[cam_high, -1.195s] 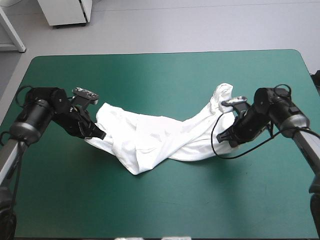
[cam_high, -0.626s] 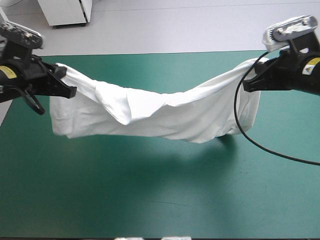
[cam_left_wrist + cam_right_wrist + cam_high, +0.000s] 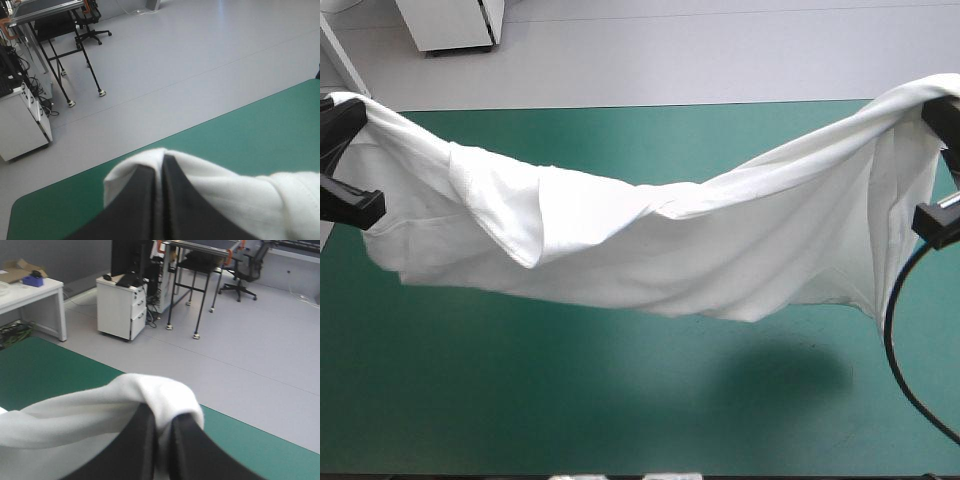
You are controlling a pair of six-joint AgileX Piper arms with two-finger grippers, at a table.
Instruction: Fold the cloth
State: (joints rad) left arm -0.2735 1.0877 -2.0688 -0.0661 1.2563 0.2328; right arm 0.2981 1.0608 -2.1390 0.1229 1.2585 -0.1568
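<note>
- Teal-green table (image 3: 620, 420) underneath, shadowed.
- White T-shirt (image 3: 650, 240) stretched in the air between both tools, sagging mid-span.
- One end pinched by left tool (image 3: 161, 161), fingers nearly together.
- Other end pinched by right tool (image 3: 163, 422).

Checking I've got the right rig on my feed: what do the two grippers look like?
The left gripper and the right gripper look alike. Each has two broad black fingers, smooth and curved like fins, wide at the base and narrowing to a pointed tip. No labels or markings show on them in these views.
</note>
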